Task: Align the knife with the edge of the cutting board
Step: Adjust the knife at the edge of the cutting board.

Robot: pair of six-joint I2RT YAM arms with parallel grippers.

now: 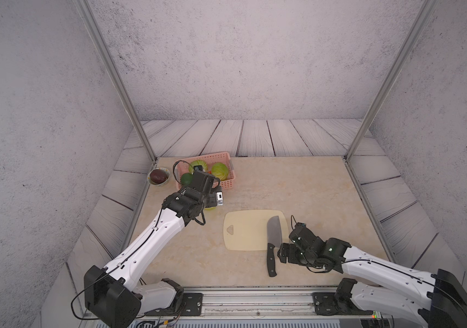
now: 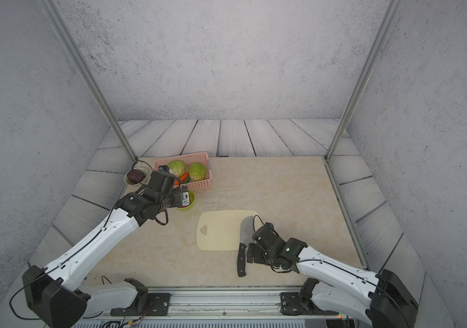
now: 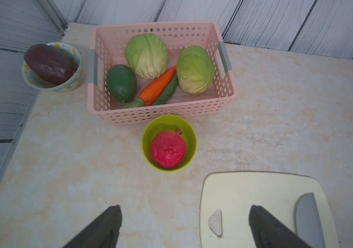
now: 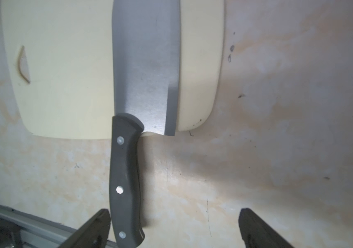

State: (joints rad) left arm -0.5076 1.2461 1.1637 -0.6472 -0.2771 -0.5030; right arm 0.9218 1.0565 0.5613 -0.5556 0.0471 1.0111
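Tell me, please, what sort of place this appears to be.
Probably a mock kitchen counter in a robot cell: cutting board with knife, pink basket of cabbages, metal frame posts.

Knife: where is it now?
In both top views the knife lies blade on the board's right end, handle past the near edge over the table, beside the right gripper.

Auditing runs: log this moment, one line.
grey steel cleaver, blade on cream plastic board; right gripper open by handle; left gripper open
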